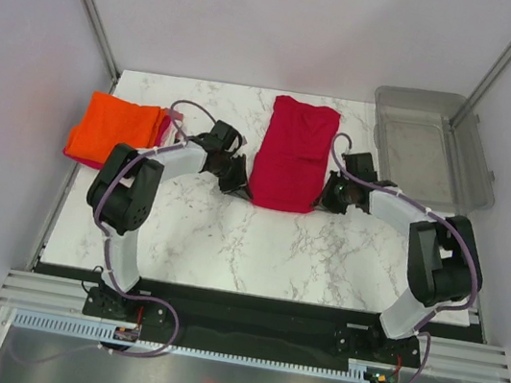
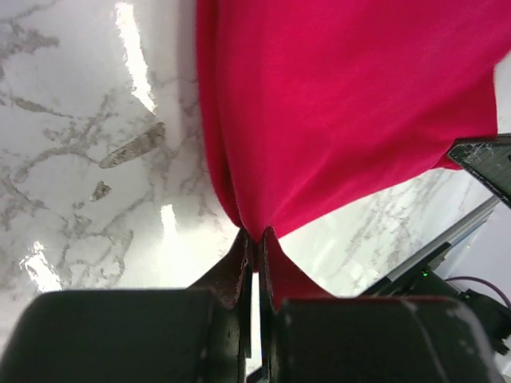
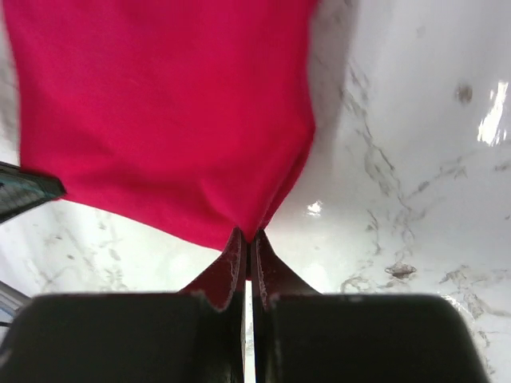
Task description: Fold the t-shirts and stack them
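I count 2 t-shirts in plain sight. 1 crimson t-shirt (image 1: 291,153) lies folded long at the middle of the desk (image 1: 257,245), reaching its far edge. 1 orange t-shirt (image 1: 115,128) sits folded at the far left corner, a pink edge (image 1: 171,120) peeking beside it. The left tool (image 2: 255,235) and right tool (image 3: 246,235) each pinch a near corner of the crimson one, jaws tight. 1 clear bin (image 1: 432,151) occupies the far right corner. The top is white marble, and the walls (image 1: 263,18) are pale lilac.
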Motion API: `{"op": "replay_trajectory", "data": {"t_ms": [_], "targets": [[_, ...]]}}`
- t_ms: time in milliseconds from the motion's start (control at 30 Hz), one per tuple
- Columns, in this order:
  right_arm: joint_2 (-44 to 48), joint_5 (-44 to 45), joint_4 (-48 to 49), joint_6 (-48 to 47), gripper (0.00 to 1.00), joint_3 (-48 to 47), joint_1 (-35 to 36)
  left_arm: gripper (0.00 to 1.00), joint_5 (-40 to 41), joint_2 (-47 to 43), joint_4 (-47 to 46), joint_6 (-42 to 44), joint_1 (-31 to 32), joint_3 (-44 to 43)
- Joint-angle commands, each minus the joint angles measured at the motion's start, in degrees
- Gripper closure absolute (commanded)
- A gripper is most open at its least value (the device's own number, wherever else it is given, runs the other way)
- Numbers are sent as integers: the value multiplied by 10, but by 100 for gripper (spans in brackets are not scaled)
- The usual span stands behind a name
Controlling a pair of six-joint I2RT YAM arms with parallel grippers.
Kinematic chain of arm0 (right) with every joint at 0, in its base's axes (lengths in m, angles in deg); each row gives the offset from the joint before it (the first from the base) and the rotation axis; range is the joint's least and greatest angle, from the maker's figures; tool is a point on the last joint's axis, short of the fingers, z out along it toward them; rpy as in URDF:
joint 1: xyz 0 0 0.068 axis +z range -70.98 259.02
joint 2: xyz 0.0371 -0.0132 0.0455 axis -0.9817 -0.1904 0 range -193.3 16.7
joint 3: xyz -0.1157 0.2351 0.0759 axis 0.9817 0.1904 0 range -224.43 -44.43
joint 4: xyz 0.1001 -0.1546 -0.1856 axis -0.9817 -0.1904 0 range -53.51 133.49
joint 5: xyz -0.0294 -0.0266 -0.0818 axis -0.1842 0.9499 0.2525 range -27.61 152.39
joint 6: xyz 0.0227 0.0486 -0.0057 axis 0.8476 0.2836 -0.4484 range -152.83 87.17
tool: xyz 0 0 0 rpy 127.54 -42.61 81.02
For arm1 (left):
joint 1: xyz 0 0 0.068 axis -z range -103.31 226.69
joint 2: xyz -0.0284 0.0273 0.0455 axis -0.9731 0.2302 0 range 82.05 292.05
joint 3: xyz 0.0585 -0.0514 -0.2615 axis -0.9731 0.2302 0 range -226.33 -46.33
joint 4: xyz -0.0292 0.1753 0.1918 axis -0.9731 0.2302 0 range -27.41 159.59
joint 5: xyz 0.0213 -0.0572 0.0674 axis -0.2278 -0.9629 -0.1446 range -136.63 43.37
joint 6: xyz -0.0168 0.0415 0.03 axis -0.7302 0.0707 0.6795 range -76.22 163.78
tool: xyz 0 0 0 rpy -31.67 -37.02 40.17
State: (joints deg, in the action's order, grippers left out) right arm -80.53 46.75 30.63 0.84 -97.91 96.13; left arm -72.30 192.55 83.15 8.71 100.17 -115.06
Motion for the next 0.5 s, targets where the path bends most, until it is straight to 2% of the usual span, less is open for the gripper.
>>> {"op": "replay_trajectory", "data": {"t_ms": [0,100,200,467], "targets": [[43,6,-68,-17,100,-95,-6,98,-3,-70,55,18,-5,-79],[85,11,-105,-16,100,-139,-6,98,1,-128,77,17,-4,-94],[132,-4,-113,-9,100,-119,-6,98,-7,-175,83,12,-2,-63],[222,-45,-107,-4,100,54,-1,98,14,-292,63,-7,45,118]]}}
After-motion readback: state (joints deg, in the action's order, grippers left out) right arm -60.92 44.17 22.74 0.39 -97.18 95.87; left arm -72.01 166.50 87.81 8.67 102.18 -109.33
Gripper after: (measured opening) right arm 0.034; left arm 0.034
